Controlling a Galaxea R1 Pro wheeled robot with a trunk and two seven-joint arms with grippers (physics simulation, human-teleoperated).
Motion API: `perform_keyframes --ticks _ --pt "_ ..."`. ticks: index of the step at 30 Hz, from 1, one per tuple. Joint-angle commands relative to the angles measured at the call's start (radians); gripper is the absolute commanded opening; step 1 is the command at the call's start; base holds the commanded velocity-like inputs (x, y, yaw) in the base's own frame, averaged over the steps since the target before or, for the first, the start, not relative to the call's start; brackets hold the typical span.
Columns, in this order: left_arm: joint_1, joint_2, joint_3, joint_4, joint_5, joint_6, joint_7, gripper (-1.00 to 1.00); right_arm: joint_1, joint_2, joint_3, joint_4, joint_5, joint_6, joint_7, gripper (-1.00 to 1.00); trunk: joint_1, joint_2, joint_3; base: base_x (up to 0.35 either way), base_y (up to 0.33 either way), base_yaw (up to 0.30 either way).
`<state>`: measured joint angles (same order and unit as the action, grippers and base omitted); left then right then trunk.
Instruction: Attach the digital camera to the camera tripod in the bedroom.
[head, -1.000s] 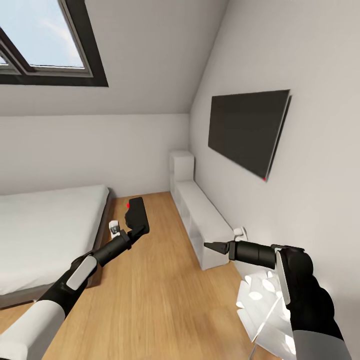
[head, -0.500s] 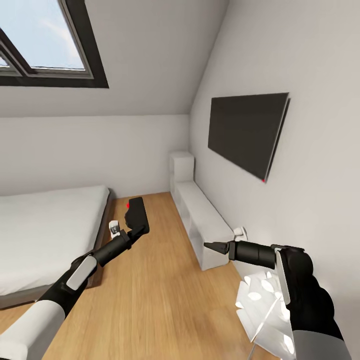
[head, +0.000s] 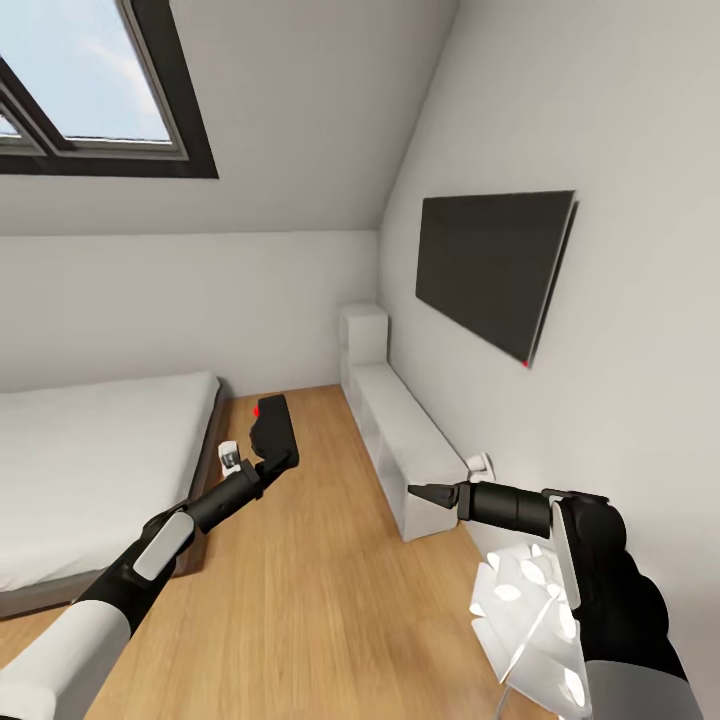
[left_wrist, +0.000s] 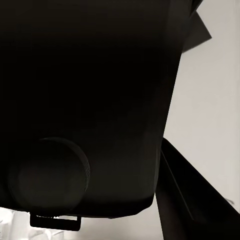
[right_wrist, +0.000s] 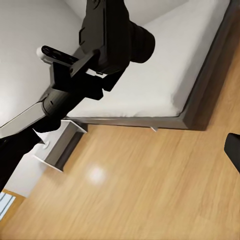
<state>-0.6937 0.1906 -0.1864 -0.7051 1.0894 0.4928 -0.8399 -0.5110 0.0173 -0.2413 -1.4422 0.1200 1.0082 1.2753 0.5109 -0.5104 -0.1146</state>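
Note:
The digital camera (head: 272, 425) is a chunky black body with a red button on top, held up over the wood floor beside the bed. My left gripper (head: 268, 458) is shut on its lower end. From the left wrist the camera (left_wrist: 85, 100) is a dark mass right against the lens. The right wrist view looks across at the camera (right_wrist: 115, 35), lens pointing toward the bed. My right gripper (head: 418, 490) points left at waist height near the white shelf, open and holding nothing, with one fingertip (right_wrist: 233, 150) showing. The camera tripod is out of view.
A bed (head: 90, 450) with a white mattress stands at the left. Low white cube shelves (head: 405, 440) run along the right wall under a dark wall screen (head: 495, 265). A skylight (head: 90, 90) sits in the sloped ceiling. Wood floor (head: 320, 580) stretches ahead between bed and shelves.

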Motion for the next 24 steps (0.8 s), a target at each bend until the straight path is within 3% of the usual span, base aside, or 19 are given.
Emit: perform_keyframes --ticks 1,8,12,15,22,24 --pt "-0.001 0.001 -0.004 0.0 0.01 0.006 -0.001 -1.0 -0.001 0.002 -0.003 -0.001 0.011 0.007 0.01 1.0 -0.003 0.005 0.001 0.0 0.0 0.0" --pt "-0.001 0.001 -0.003 0.004 0.015 0.011 0.036 -1.0 -0.001 0.001 -0.002 0.0 0.011 0.007 0.01 1.0 -0.03 0.054 0.023 0.0 0.0 0.0" --pt "-0.001 0.001 -0.001 0.013 0.018 0.015 0.135 -1.0 -0.001 0.001 -0.002 0.0 0.011 0.007 0.01 1.0 -0.046 0.082 0.036 0.0 0.0 0.0" --pt "-0.001 -0.001 0.002 0.014 0.023 0.012 0.295 -1.0 -0.002 0.001 -0.001 0.0 0.011 0.007 0.01 1.0 -0.057 0.103 0.045 0.0 0.0 0.0" --pt "-0.001 -0.006 0.006 0.0 0.032 0.006 0.541 -1.0 -0.001 0.001 -0.001 0.0 0.012 0.007 0.01 1.0 -0.061 0.11 0.048 0.0 0.0 0.0" --pt "-0.001 -0.006 0.007 0.0 0.032 0.006 0.549 -1.0 -0.001 0.001 -0.001 0.0 0.012 0.007 0.01 1.0 -0.061 0.11 0.048 0.0 0.0 0.0"
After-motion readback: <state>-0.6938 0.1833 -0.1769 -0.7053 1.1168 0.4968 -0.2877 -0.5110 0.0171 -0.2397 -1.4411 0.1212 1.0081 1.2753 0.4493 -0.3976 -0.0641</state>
